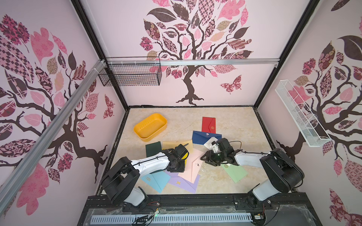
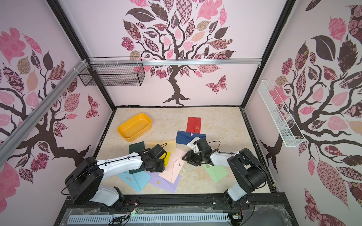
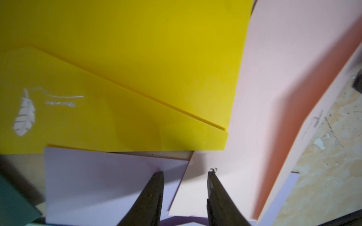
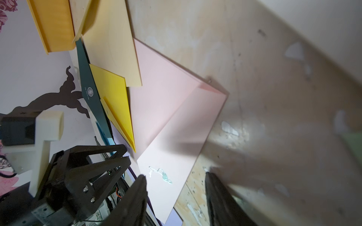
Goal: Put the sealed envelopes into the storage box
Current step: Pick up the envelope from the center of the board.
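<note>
Two matching arms on show. The left arm point(image 1: 150, 163) wears a glossy white shell between chunky black joints, with a fat rounded black housing at the shoulder. A thin black cable point(image 1: 148, 158) runs along the shell, cinched by small black ties. The right arm point(image 1: 247, 158) has the same white-and-black livery, with a black wire point(image 1: 236, 142) arching over its wrist. Up close, the left hand point(image 3: 185, 174) has two dark, tapering, matte fingers, and the right hand point(image 4: 175, 175) has identical black blades. Seen from the right wrist, the left hand's frame is black triangular struts with silver screws point(image 4: 92, 199), a cream block point(image 4: 49, 125) and a tiny green light point(image 4: 109, 172).
</note>
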Robot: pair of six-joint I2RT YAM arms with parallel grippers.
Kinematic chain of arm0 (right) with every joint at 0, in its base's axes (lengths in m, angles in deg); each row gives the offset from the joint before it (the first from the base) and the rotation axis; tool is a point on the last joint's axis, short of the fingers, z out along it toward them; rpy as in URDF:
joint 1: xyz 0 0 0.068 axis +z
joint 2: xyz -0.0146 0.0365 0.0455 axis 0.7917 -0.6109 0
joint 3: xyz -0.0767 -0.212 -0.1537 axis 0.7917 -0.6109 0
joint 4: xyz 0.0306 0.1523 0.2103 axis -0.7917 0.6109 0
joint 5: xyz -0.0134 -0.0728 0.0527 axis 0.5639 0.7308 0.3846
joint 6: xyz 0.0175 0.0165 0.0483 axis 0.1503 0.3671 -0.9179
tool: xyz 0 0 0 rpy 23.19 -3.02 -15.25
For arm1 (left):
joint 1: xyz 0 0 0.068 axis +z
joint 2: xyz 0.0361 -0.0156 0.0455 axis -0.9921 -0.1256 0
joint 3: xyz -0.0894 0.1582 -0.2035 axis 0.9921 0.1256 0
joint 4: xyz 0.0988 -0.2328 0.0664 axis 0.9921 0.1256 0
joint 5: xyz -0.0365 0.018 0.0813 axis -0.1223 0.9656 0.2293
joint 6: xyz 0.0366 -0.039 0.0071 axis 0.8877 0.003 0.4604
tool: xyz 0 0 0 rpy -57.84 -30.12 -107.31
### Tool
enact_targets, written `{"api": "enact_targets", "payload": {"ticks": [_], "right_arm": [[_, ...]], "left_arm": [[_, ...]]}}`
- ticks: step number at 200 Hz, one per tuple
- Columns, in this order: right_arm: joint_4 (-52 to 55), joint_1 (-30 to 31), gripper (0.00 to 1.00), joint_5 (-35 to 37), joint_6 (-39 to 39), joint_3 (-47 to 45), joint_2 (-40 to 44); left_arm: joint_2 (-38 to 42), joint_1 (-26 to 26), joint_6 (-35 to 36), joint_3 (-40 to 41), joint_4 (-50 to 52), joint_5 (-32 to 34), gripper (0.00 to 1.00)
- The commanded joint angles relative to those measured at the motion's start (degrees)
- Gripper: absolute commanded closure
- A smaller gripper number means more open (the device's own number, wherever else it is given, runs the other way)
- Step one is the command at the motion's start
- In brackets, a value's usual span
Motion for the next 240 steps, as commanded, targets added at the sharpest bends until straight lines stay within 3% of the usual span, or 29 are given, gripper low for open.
{"api": "enact_targets", "payload": {"ticks": [1, 33, 92, 240], "right_arm": [[1.49, 0.97, 0.47, 1.86, -0.32, -1.6, -1.59], [1.26, 2.1, 0.47, 2.51, -0.75, -2.28, -2.35], [-6.0, 3.17, 0.47, -0.52, -4.96, -3.82, -5.18], [-6.27, 3.13, 0.47, -0.61, -5.16, -2.76, -6.15]], "left_arm": [[-1.84, 0.21, -0.01, 0.46, -1.93, -0.69, 0.56], [-2.38, 0.16, -0.18, 1.0, -3.27, -1.95, 0.55], [-2.13, 0.21, -0.96, 3.46, -11.88, -10.73, 0.59], [6.92, 2.32, -4.21, 4.69, -19.91, -16.77, 0.62]]}}
